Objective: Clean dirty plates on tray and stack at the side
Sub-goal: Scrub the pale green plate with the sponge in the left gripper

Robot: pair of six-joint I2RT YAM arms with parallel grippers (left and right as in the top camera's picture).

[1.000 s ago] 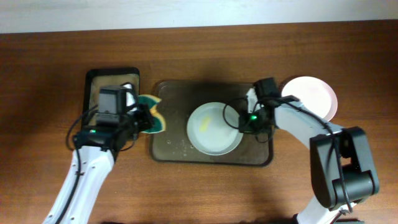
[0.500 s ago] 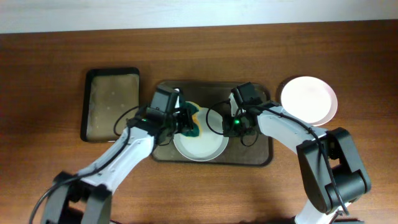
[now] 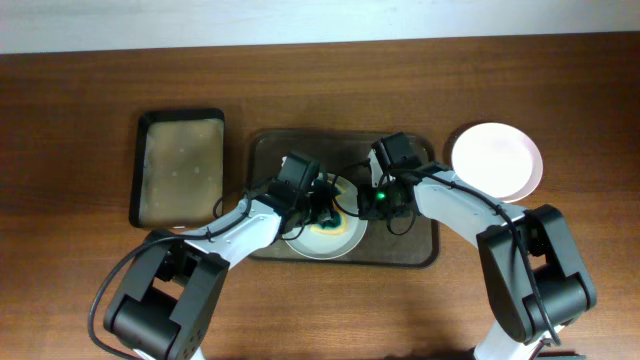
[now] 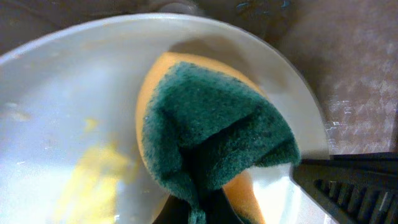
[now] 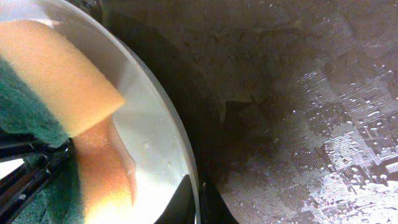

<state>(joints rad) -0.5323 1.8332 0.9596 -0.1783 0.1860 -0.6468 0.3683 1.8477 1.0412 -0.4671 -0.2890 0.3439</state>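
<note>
A white plate [image 3: 325, 240] with yellow smears lies on the dark brown tray [image 3: 415, 245]. My left gripper [image 3: 322, 205] is shut on a green-and-yellow sponge [image 3: 333, 212] and presses it onto the plate's inside. The sponge [image 4: 211, 137] fills the left wrist view, with a yellow smear on the plate [image 4: 56, 124] beside it. My right gripper [image 3: 372, 203] is shut on the plate's right rim [image 5: 180, 155], one finger inside and one outside. A clean white plate [image 3: 497, 158] lies on the table at the right.
A narrow black tray with a beige inside [image 3: 180, 166] lies left of the brown tray. The brown tray's floor [image 5: 311, 124] is wet with droplets.
My left gripper has pushed the sponge to the right, further across the plate. The right gripper has stayed on the plate's rim.
</note>
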